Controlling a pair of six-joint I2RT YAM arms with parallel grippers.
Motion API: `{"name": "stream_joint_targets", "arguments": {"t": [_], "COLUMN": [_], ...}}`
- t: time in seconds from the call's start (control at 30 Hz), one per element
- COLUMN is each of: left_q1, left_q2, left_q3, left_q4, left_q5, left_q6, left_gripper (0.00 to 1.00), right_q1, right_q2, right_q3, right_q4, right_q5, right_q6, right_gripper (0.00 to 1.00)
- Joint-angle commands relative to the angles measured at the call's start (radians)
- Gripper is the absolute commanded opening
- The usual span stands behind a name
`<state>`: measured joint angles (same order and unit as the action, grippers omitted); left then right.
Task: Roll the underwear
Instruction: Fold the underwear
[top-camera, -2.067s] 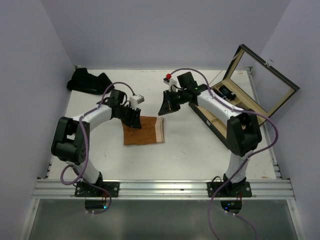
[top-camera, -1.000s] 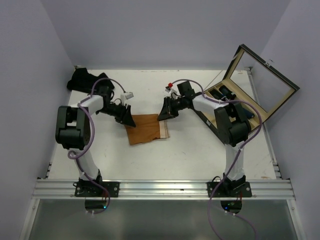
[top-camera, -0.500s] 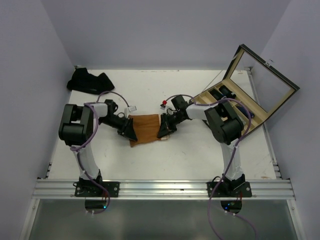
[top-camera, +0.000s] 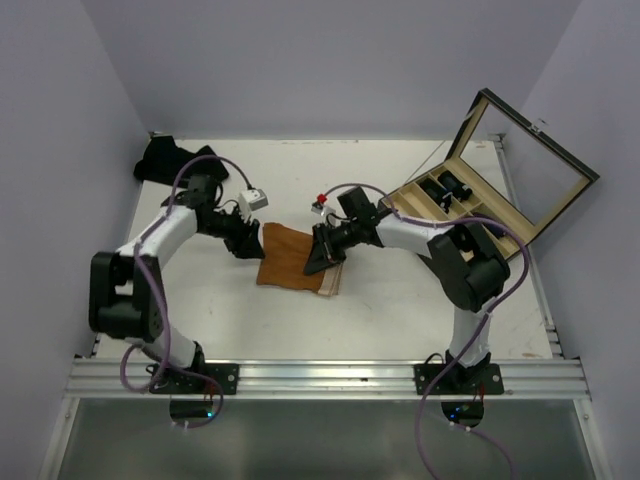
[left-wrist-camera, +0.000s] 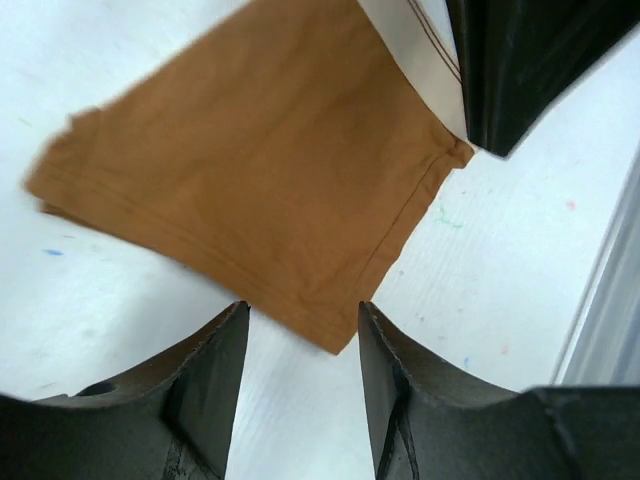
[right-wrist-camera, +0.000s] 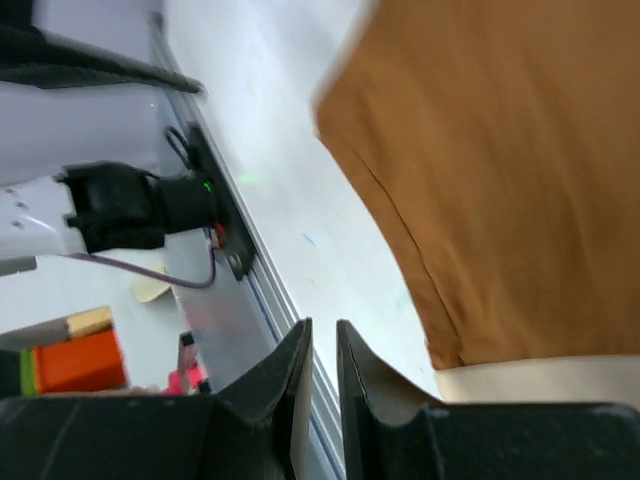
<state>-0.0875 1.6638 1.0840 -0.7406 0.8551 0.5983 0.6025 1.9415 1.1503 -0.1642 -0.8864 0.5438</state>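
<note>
The rust-orange underwear (top-camera: 295, 258) lies flat on the table with its cream waistband (top-camera: 332, 281) at the near right. My left gripper (top-camera: 255, 243) is open at its left edge. In the left wrist view (left-wrist-camera: 302, 315) a corner of the cloth (left-wrist-camera: 250, 170) lies just ahead of the open jaws, not held. My right gripper (top-camera: 310, 268) sits over the cloth's right part. In the right wrist view (right-wrist-camera: 322, 335) its jaws stand almost together with nothing showing between them; cloth (right-wrist-camera: 510, 170) and waistband (right-wrist-camera: 540, 380) lie beside them. Dark underwear (top-camera: 172, 160) is piled at the far left.
An open wooden box (top-camera: 470, 205) with a raised glass lid (top-camera: 530, 165) stands at the right, with dark rolls in its far compartments. The aluminium front rail (top-camera: 320, 378) runs along the near edge and also shows in the right wrist view (right-wrist-camera: 255, 290).
The orange underwear has turned, its waistband now lower right. The left arm has swung out to the cloth's left edge. The right gripper has moved onto the cloth.
</note>
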Motion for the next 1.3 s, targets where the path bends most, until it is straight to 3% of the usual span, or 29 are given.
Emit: {"name": "stream_joint_targets", "arguments": {"t": [0.0,0.1,0.27,0.4,0.6,0.93,1.03,1.17,1.27], "left_q1": [-0.052,-0.157,-0.297,-0.408,-0.442,-0.443,-0.445,-0.443,-0.443], "left_q2": [-0.256,-0.396,-0.498,-0.44,-0.317,-0.24,-0.199,-0.139,-0.127], "left_q3": [-0.114,-0.266,-0.43,-0.492,-0.487,-0.47,-0.434,-0.343,-0.274], "left_q4": [0.124,0.243,0.452,0.544,0.586,0.474,0.425,0.273,0.144], "left_q5": [-0.12,-0.261,-0.298,-0.359,-0.418,-0.426,-0.442,-0.435,-0.389], "left_q6": [0.142,0.234,0.372,0.451,0.472,0.564,0.564,0.584,0.592], "left_gripper": [0.51,0.5,0.49,0.43,0.38,0.31,0.25,0.01,0.0], "right_q1": [-0.03,-0.03,-0.03,-0.03,-0.029,-0.023,-0.004,0.019,0.043], "right_q2": [-0.089,-0.041,0.063,0.137,0.209,0.269,0.274,0.267,0.248], "right_q3": [0.155,0.238,0.289,0.298,0.296,0.313,0.328,0.325,0.315], "right_q4": [-0.044,-0.185,-0.253,-0.224,-0.227,-0.279,-0.308,-0.322,-0.337], "right_q5": [0.012,0.079,0.144,0.129,0.138,0.172,0.182,0.19,0.201], "right_q6": [-0.15,-0.255,-0.266,-0.24,-0.26,-0.34,-0.375,-0.4,-0.423], "right_gripper": [0.2,0.2,0.18,0.18,0.17,0.17,0.17,0.17,0.17]}}
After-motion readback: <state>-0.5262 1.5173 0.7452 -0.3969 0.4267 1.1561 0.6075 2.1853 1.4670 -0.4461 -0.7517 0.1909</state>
